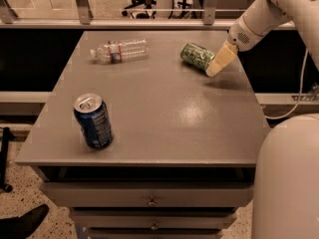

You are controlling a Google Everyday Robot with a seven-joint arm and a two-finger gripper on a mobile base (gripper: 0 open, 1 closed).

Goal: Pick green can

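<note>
The green can (196, 57) lies on its side at the back right of the grey table (164, 118). My gripper (221, 61), tan and on the end of the white arm, comes in from the upper right. It sits low over the table, right against the can's right end. It holds nothing that I can see.
A blue can (93, 121) stands upright at the front left. A clear plastic bottle (118, 50) lies on its side at the back left. The table's right edge is just beyond the gripper. My white base (289, 183) fills the lower right. Drawers sit below the tabletop.
</note>
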